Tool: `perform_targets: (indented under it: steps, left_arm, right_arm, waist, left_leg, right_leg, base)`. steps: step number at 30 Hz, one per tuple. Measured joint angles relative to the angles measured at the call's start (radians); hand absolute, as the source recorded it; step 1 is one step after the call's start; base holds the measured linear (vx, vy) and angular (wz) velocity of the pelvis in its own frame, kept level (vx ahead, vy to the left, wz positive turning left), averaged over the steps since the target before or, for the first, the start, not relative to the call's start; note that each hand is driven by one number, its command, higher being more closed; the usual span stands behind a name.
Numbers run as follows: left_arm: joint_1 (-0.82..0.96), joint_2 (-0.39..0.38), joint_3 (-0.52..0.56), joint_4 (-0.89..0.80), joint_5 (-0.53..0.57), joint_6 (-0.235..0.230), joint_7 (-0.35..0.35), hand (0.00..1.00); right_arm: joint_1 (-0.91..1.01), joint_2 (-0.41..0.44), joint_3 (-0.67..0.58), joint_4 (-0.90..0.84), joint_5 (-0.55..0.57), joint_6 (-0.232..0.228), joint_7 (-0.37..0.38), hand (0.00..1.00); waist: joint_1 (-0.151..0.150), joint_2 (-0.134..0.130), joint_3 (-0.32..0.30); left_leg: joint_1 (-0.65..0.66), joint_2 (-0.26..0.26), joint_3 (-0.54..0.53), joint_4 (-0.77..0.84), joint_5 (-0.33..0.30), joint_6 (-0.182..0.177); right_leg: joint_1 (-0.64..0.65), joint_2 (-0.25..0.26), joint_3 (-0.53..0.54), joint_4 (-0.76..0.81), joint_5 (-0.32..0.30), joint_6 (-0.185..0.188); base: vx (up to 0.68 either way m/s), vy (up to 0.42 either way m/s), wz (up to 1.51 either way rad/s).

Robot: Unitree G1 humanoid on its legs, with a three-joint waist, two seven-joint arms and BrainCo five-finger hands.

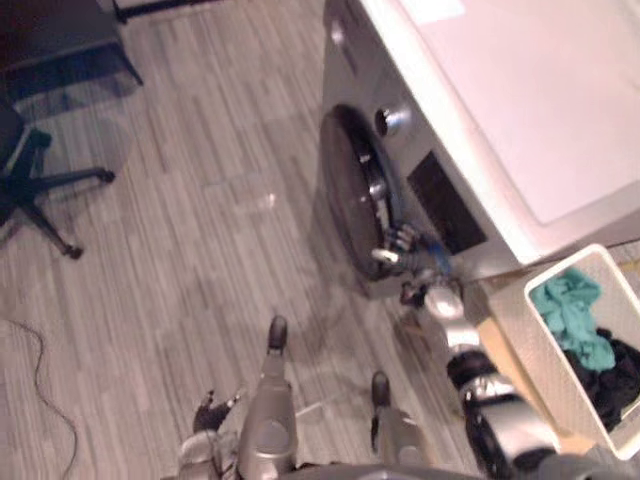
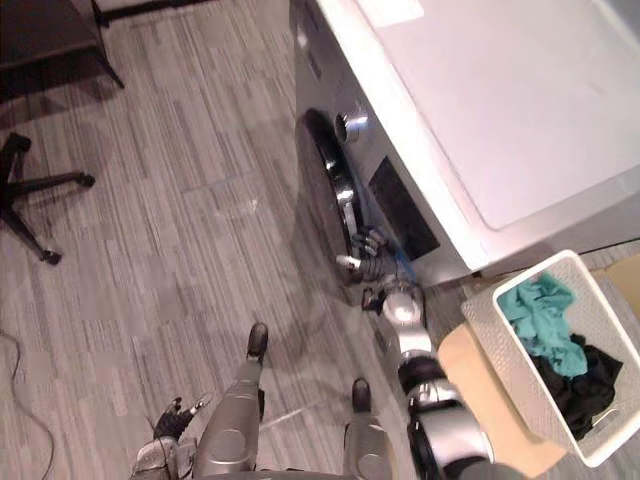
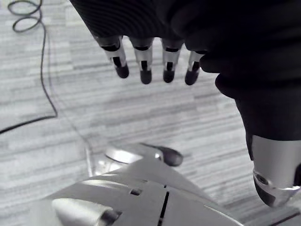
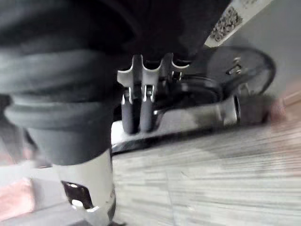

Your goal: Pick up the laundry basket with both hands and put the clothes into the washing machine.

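Laundry basket, white and latticed, sits on a low tan table just beside the washing machine, at the robot's right. It holds a teal garment on top of black clothes, and neither hand touches it. The right hand is stretched forward to the edge of the round door, which stands ajar. Whether its fingers are hooked on the door or only resting against it cannot be told. The left hand hangs low over the wooden floor, fingers straight and relaxed, holding nothing. One likely risk is the door swinging back against the robot, which stands close in front of it. Another is the basket tipping and spilling clothes if it is lifted from one side, since it sits tight between the machine's corner and the table's edge. Room on the right is narrow. To the left the floor lies wide and open, with an office chair well apart.
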Motion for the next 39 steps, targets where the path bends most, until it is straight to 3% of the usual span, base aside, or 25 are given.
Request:
perform_targets:
  steps: [1,2,3,4,8,9,10,11,12,16,19,22,26,30,34,35,37,39]
  left_arm:
    - [-0.027,0.001,-0.018,-0.016,-0.005,-0.006,0.0,0.0]
    - [-0.034,-0.004,-0.023,-0.019,-0.012,-0.011,0.001,0.0]
    - [-0.03,-0.003,-0.036,-0.016,-0.019,-0.01,0.003,0.0]
    - [-0.031,0.001,-0.052,-0.015,-0.025,-0.008,0.002,0.0]
    - [-0.05,0.003,-0.085,-0.022,-0.03,-0.023,0.003,0.0]
    - [-0.055,0.014,-0.081,-0.016,-0.029,-0.023,0.003,0.0]
    - [-0.061,0.018,-0.08,-0.006,-0.03,-0.019,0.003,0.0]
    - [-0.047,-0.004,-0.081,0.018,-0.03,-0.016,0.009,0.0]
    - [-0.049,-0.012,-0.074,0.03,-0.03,-0.013,0.017,0.0]
    - [-0.047,-0.023,-0.045,0.026,-0.023,-0.005,0.02,0.0]
    - [-0.026,-0.023,-0.013,0.029,-0.007,0.009,0.024,0.0]
    - [-0.008,-0.02,-0.004,0.035,0.008,0.015,0.041,0.0]
    - [0.001,-0.016,0.038,0.056,0.037,0.024,0.041,0.0]
    - [-0.032,0.009,0.067,0.059,0.042,0.024,0.041,0.0]
    - [-0.106,0.024,0.074,0.065,0.04,0.024,0.04,0.0]
    - [-0.142,0.036,0.076,0.065,0.029,0.024,0.04,0.0]
    - [-0.195,0.066,0.101,0.065,-0.004,0.024,0.04,0.0]
    - [-0.282,0.142,0.158,0.064,-0.08,0.023,0.041,0.0]
  right_arm:
    - [-0.104,-0.025,-0.02,0.081,0.0,0.012,-0.028,0.0]
    - [-0.15,-0.05,-0.009,0.105,-0.001,0.007,-0.008,0.0]
    - [-0.152,-0.046,0.018,0.098,-0.003,-0.005,0.001,0.0]
    - [-0.151,-0.03,0.025,0.101,0.002,-0.012,-0.006,0.0]
    - [-0.152,0.03,0.093,0.109,0.037,0.009,-0.055,0.0]
    - [-0.149,0.043,0.139,0.099,0.044,0.011,-0.065,0.0]
    - [-0.145,0.044,0.173,0.084,0.046,0.013,-0.064,0.0]
    - [-0.116,0.051,0.279,0.029,0.048,0.019,-0.049,0.0]
    - [-0.086,0.083,0.368,-0.024,0.051,0.028,-0.037,0.0]
    - [-0.056,0.191,0.506,-0.087,0.07,0.038,0.019,0.0]
    - [0.0,0.256,0.558,-0.14,0.099,0.028,0.058,0.0]
    - [0.082,0.243,0.545,-0.145,0.118,0.027,0.063,0.0]
    - [0.223,0.159,0.459,-0.216,0.116,0.029,0.066,0.0]
    - [0.388,0.085,0.327,-0.226,0.115,0.031,0.097,0.0]
    - [0.495,0.036,0.247,-0.228,0.115,0.034,0.129,0.0]
    - [0.532,0.032,0.212,-0.228,0.117,0.039,0.138,0.0]
    - [0.58,0.023,0.175,-0.233,0.129,0.052,0.157,0.0]
    - [0.628,0.0,0.135,-0.253,0.163,0.055,0.184,0.0]
  waist:
    - [0.008,0.013,0.036]
    - [0.014,0.023,0.067]
    - [0.013,0.02,0.087]
    - [0.012,0.013,0.092]
    - [0.054,0.018,0.096]
    - [0.048,0.007,0.095]
    - [0.049,-0.001,0.097]
    - [0.054,0.031,0.09]
    - [0.053,0.027,0.09]
    - [0.083,0.008,0.071]
    - [0.078,-0.003,-0.003]
    - [0.068,-0.026,-0.076]
    - [0.041,-0.039,-0.11]
    - [0.001,-0.073,-0.142]
    - [-0.016,-0.078,-0.144]
    - [-0.036,-0.082,-0.143]
    - [-0.059,-0.101,-0.147]
    - [-0.081,-0.141,-0.142]
  left_leg:
    - [-0.04,-0.013,0.009,0.041,0.0,0.013]
    - [-0.094,-0.02,0.015,0.182,-0.026,0.04]
    - [-0.112,-0.023,0.021,0.218,-0.057,0.045]
    - [-0.118,-0.031,0.017,0.222,-0.059,0.047]
    - [-0.133,-0.043,-0.002,0.235,-0.062,0.047]
    - [-0.136,-0.055,-0.001,0.235,-0.075,0.043]
    - [-0.169,-0.066,-0.001,0.363,-0.104,0.081]
    - [-0.205,-0.05,0.003,0.532,-0.252,0.104]
    - [-0.196,-0.043,0.007,0.529,-0.289,0.084]
    - [-0.172,-0.065,0.006,0.516,-0.298,0.084]
    - [-0.165,-0.06,-0.002,0.487,-0.286,0.083]
    - [-0.113,-0.05,0.004,0.427,-0.264,0.076]
    - [-0.035,-0.022,0.038,0.325,-0.223,0.066]
    - [0.045,-0.015,0.075,0.131,-0.116,0.05]
    - [0.082,0.008,0.108,0.008,-0.044,0.031]
    - [0.07,0.018,0.114,0.006,-0.036,0.022]
    - [0.05,0.04,0.135,-0.002,-0.036,0.014]
    - [0.019,0.052,0.166,-0.003,-0.045,-0.013]
  right_leg:
    - [-0.023,-0.029,-0.012,-0.007,-0.006,0.007]
    - [-0.029,-0.027,-0.011,-0.004,-0.006,0.009]
    - [-0.026,-0.027,-0.002,0.003,-0.006,0.009]
    - [-0.027,-0.031,0.01,0.002,-0.005,0.008]
    - [-0.021,-0.028,0.006,0.003,-0.006,0.0]
    - [-0.03,-0.05,0.007,-0.004,-0.016,-0.023]
    - [-0.028,-0.062,0.001,-0.004,-0.018,-0.02]
    - [-0.005,-0.031,0.002,-0.017,-0.014,-0.026]
    - [0.007,-0.032,0.008,-0.018,-0.017,-0.033]
    - [0.026,-0.046,0.009,-0.023,-0.014,-0.051]
    - [0.04,-0.038,0.002,-0.045,0.034,-0.037]
    - [0.051,-0.028,0.007,-0.052,0.071,-0.035]
    - [0.055,-0.005,0.022,-0.055,0.128,-0.032]
    - [0.02,0.006,0.028,-0.047,0.134,-0.024]
    - [-0.021,0.039,0.044,-0.046,0.137,-0.028]
    - [-0.037,0.049,0.045,-0.049,0.137,-0.027]
    - [-0.064,0.06,0.055,-0.062,0.134,-0.028]
    - [-0.107,0.069,0.069,-0.093,0.113,-0.042]
  base:
    - [-0.16,0.079,0.42]
    - [-0.12,0.084,0.27]
    - [-0.03,0.063,0.09]
    - [-0.01,0.043,0.18]
    - [-0.06,0.031,0.19]
    - [-0.08,0.05,0.3]
    - [-0.03,0.053,0.17]
    - [0.05,0.094,0.05]
    - [0.07,0.069,0.01]
    - [0.09,0.029,0.16]
    - [0.15,-0.046,0.04]
    - [0.17,-0.049,-0.12]
    - [0.07,-0.025,-0.27]
    - [-0.04,-0.048,-0.24]
    - [-0.11,-0.1,-0.34]
    - [-0.15,-0.111,-0.33]
    - [-0.18,-0.151,-0.42]
    - [-0.18,-0.127,-0.52]
